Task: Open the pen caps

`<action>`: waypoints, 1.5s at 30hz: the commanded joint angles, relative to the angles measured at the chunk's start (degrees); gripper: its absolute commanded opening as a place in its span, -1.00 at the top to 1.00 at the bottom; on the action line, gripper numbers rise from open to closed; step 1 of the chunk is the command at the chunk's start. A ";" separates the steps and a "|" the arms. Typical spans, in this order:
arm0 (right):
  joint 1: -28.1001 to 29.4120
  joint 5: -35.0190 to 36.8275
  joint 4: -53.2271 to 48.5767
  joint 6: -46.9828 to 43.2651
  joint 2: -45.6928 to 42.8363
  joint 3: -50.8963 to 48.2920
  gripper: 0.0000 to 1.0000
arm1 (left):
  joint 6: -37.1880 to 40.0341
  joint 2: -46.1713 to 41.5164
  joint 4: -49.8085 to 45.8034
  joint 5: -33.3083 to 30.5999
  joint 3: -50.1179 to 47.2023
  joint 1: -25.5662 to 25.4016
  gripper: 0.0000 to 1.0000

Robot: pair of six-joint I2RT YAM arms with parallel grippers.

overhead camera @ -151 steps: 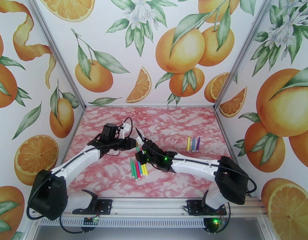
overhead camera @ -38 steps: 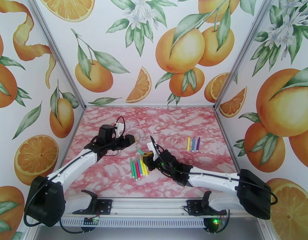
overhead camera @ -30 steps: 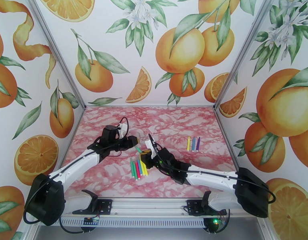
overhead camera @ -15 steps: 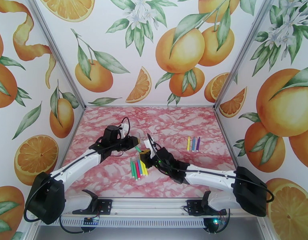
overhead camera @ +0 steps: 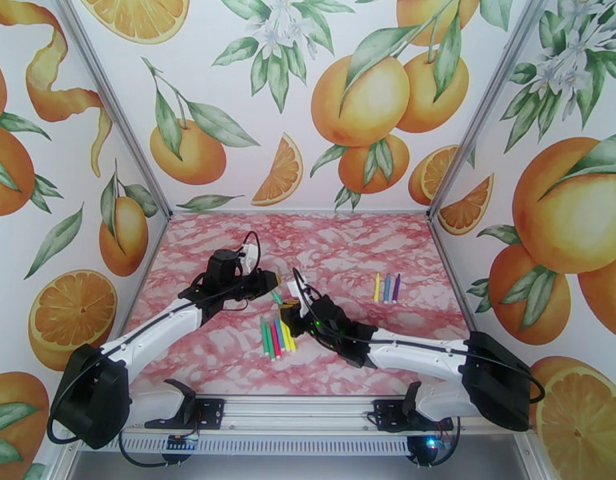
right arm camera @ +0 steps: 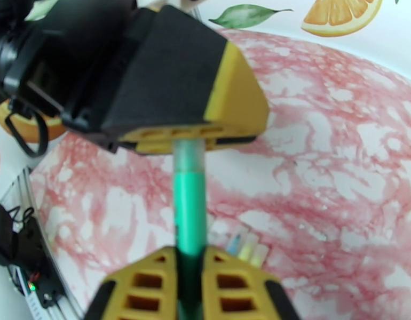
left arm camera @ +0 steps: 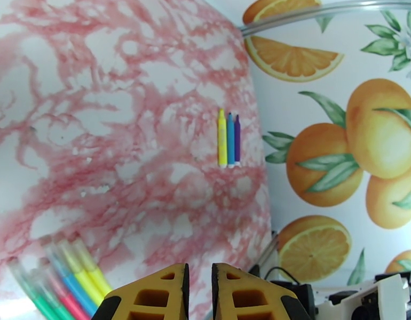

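Observation:
A green pen (right arm camera: 189,204) hangs above the table between my two grippers. My right gripper (right arm camera: 190,258) is shut on its near end. Its far end, with the paler pen cap (right arm camera: 188,151), sits by my left gripper (right arm camera: 188,135), whose black and yellow fingers hold nothing. In the top view my left gripper (overhead camera: 270,286) and right gripper (overhead camera: 290,304) meet over the table's middle, the green pen (overhead camera: 277,298) between them. Several more pens (overhead camera: 276,336) lie side by side just in front. My left gripper (left arm camera: 199,273) has its jaws nearly touching.
Yellow, blue and purple pens (overhead camera: 386,288) lie in a row at the right of the pink marbled table (overhead camera: 348,250), also as three pens (left arm camera: 229,140) in the left wrist view. Printed walls enclose three sides. A metal rail (overhead camera: 308,410) runs along the near edge.
My left gripper has moved right to the green pen's far end. My right gripper has kept its hold, shifting slightly left.

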 commanded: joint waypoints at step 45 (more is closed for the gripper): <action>-3.02 -18.65 -3.91 -1.13 1.66 -0.65 1.00 | 4.30 -5.00 -11.85 -14.30 9.78 3.15 1.00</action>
